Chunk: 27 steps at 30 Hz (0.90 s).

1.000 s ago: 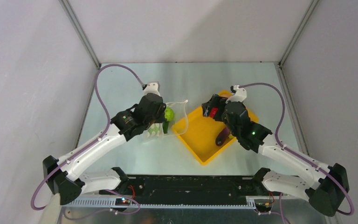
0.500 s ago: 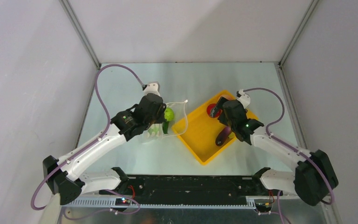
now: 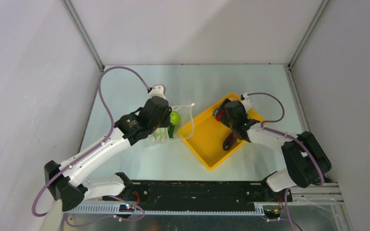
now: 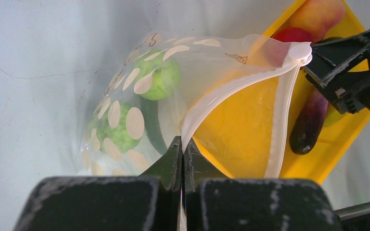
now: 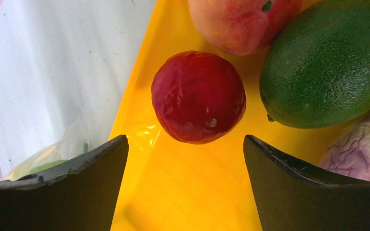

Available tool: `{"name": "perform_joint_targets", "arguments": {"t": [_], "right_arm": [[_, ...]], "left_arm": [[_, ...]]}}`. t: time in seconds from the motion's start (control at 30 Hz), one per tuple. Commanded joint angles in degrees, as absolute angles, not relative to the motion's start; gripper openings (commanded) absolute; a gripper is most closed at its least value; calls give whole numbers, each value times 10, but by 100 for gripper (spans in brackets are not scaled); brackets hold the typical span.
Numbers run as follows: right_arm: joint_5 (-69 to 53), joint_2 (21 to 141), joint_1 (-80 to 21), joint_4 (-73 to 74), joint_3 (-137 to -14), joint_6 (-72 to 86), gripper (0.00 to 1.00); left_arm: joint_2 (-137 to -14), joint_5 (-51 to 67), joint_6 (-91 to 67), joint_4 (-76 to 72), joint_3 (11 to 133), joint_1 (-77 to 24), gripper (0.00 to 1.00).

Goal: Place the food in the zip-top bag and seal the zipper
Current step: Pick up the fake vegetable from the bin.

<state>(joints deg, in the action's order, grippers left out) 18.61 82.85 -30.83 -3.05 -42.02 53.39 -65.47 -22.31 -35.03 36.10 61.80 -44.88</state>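
My left gripper [image 4: 182,144] is shut on the white zipper strip [image 4: 221,96] of the clear dotted zip-top bag [image 4: 135,96] and holds its mouth open toward the tray. Green round fruits [image 4: 161,77] and a dark green cucumber [image 4: 151,127] lie inside the bag, which also shows in the top view [image 3: 173,120]. My right gripper [image 5: 185,144] is open just above the yellow tray, its fingers either side of a red tomato [image 5: 198,96]. A peach [image 5: 241,21], a green round fruit [image 5: 327,62] and a purple eggplant [image 5: 361,144] lie beside it.
The yellow tray [image 3: 202,144] sits at the table's middle right, with the eggplant [image 3: 230,140] near its right rim. Grey walls close in the table on three sides. Purple cables arch over both arms.
My right gripper has moved left and down over the tray toward the tomato, and its arm has folded back. The left gripper and bag have not moved.
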Motion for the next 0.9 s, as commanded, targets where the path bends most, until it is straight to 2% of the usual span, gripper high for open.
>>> {"name": "perform_joint_targets", "arguments": {"t": [0.0,0.2,0.47,0.7,0.87], "right_arm": [[220,853,-306,-74,-423,592,92],[273,876,-306,-69,-423,635,93],[276,908,-306,-100,-425,639,90],[278,928,-305,-108,-427,626,84],[276,920,-306,-109,-427,601,76]], "left_arm": [[-646,-222,-347,344,620,-450,0],[-634,-217,-351,341,611,-449,0],[-629,-211,-355,341,605,-449,0],[-633,-207,-355,339,605,-450,0],[-635,-204,-357,340,605,-450,0]]}}
